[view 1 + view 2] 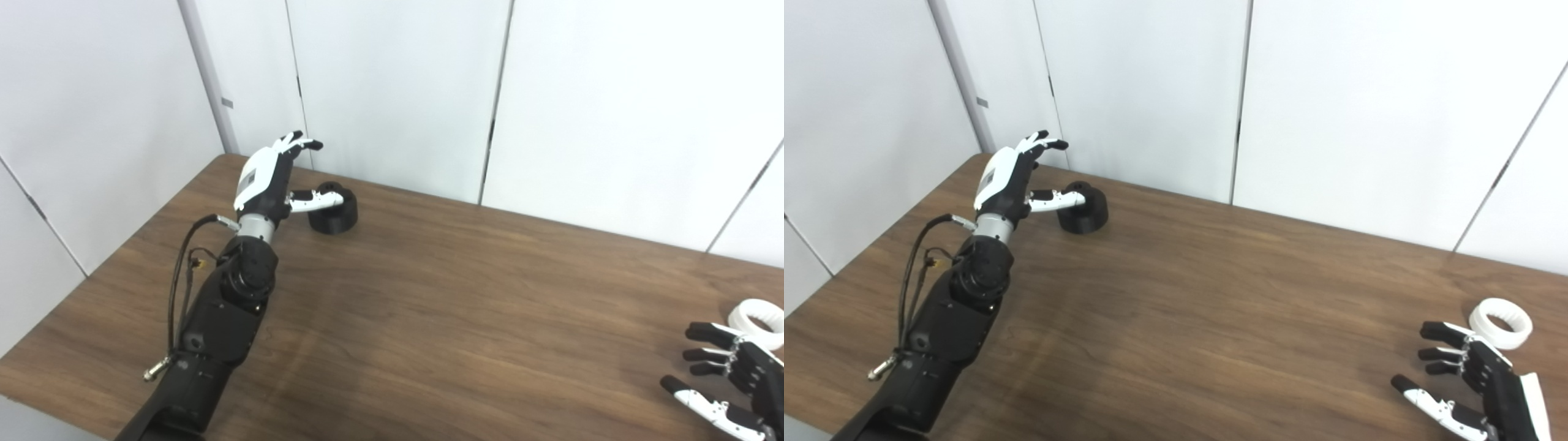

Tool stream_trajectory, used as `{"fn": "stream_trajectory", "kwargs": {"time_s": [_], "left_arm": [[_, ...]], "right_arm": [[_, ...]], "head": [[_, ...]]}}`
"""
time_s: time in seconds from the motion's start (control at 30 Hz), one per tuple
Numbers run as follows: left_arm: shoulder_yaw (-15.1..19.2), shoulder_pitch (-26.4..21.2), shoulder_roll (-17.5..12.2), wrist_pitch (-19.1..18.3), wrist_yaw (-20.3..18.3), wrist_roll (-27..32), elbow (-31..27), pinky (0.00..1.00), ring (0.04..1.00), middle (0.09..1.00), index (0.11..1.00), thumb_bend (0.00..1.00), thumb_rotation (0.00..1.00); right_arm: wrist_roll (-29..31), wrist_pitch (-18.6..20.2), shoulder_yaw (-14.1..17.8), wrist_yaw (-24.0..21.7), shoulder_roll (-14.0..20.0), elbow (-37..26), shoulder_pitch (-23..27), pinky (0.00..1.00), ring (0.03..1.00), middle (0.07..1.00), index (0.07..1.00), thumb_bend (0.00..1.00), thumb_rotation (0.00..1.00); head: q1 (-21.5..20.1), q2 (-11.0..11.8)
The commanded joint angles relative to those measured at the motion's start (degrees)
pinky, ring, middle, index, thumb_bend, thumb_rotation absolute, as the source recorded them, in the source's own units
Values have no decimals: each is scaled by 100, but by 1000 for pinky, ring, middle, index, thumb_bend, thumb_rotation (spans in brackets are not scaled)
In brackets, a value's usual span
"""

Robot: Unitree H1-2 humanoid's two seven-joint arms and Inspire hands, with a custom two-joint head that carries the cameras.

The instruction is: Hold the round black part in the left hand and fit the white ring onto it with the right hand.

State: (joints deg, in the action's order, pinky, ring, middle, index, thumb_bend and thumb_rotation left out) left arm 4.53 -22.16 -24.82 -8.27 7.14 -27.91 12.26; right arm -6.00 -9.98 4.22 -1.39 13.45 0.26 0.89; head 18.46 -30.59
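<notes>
Black part (pixel 1083 209) beside spread, empty left robot hand (pixel 1013 171), right robot hand (pixel 1470 373) spread, empty, near white ring (pixel 1500 323).

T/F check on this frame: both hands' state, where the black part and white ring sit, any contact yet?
1. The left hand is open beside the round black part. True.
2. The round black part is lifted off the table. False: it rests on the table.
3. The white ring is already on the black part. False: it lies far away, near the right hand.
4. The right hand is open and holds nothing. True.
5. The ring lies flat on the table. True.
</notes>
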Motion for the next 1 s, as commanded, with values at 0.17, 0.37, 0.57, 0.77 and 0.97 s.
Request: {"fn": "stream_trajectory", "kwargs": {"time_s": [0.17,0.37,0.57,0.77,0.97], "left_arm": [[-193,-442,-393,-162,-143,-157,153,930,1000,1000,831,1000,456],[-443,-563,-491,-393,-405,-226,278,943,1000,1000,837,1000,473],[-619,-684,-483,-605,-532,-244,429,954,1000,1000,839,1000,481],[-825,-791,-520,-695,-475,-405,626,926,1000,1000,842,1000,479],[-868,-913,-554,-642,-403,-443,898,923,1000,1000,842,1000,475]], "right_arm": [[91,-173,82,3,86,-277,144,528,596,689,680,613,23],[53,-60,81,-1,95,-396,114,536,602,691,681,616,18],[-6,-15,80,16,95,-461,118,535,598,691,676,643,0],[13,29,89,4,100,-516,97,533,592,685,672,647,0],[-59,124,83,9,115,-616,55,533,592,692,676,655,0]], "head": [[-24,-27],[-35,-45],[-86,-58],[-86,-58],[-122,-77]]}}
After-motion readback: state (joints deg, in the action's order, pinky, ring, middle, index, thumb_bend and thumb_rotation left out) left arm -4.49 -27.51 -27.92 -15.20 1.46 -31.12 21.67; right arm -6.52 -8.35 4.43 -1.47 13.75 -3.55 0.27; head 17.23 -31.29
